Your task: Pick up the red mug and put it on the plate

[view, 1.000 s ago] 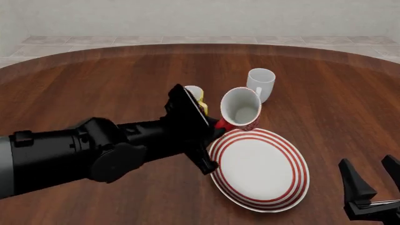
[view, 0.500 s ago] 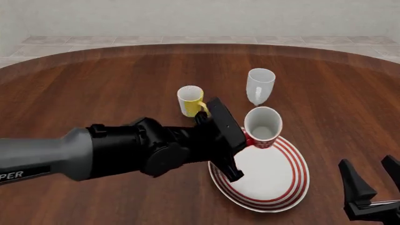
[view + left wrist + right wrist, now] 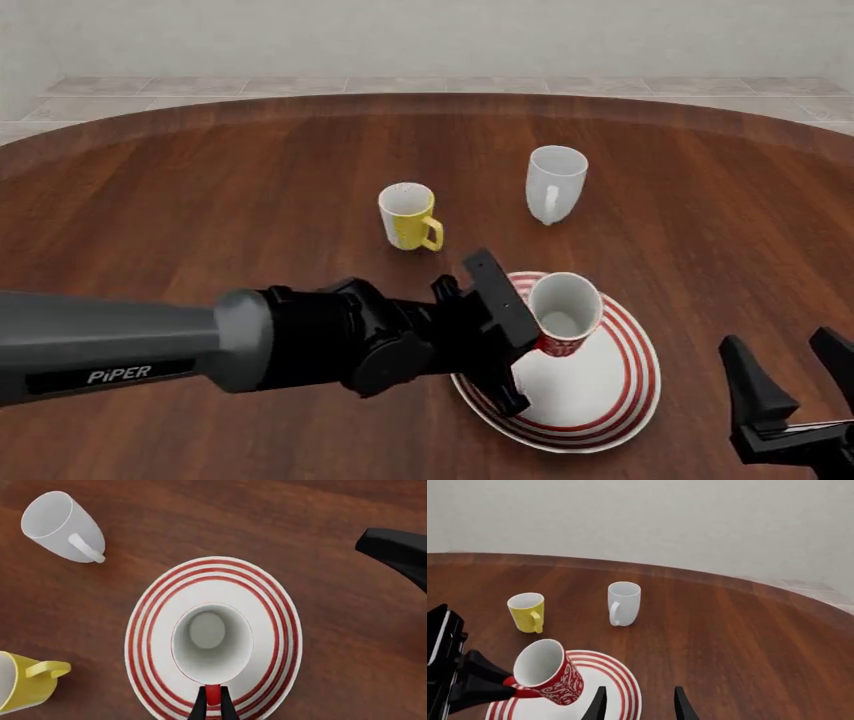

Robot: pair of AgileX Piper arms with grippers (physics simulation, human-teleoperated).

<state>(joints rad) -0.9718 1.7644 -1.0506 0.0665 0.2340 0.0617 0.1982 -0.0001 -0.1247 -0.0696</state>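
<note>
My left gripper [image 3: 523, 322] is shut on the red handle of the red mug [image 3: 563, 316]. It holds the mug tilted low over the plate [image 3: 629, 386]; I cannot tell whether the base touches it. The left wrist view looks straight down into the mug's white inside [image 3: 212, 637], centred on the red-ringed plate [image 3: 281, 620], with the left gripper [image 3: 212, 702] pinching the handle. The right wrist view shows the patterned mug [image 3: 551, 676] leaning over the plate [image 3: 629, 690]. My right gripper [image 3: 791, 385] is open and empty near the table's front right, to the right of the plate.
A yellow mug [image 3: 407, 215] stands behind the plate to the left, and a plain white mug [image 3: 554, 184] stands straight behind it. Both also show in the right wrist view, yellow [image 3: 527, 611] and white [image 3: 623, 603]. The round wooden table's edge curves at the back.
My left gripper has carried the red mug right and toward the front, from beside the yellow mug to low over the plate's middle. The right arm has not moved.
</note>
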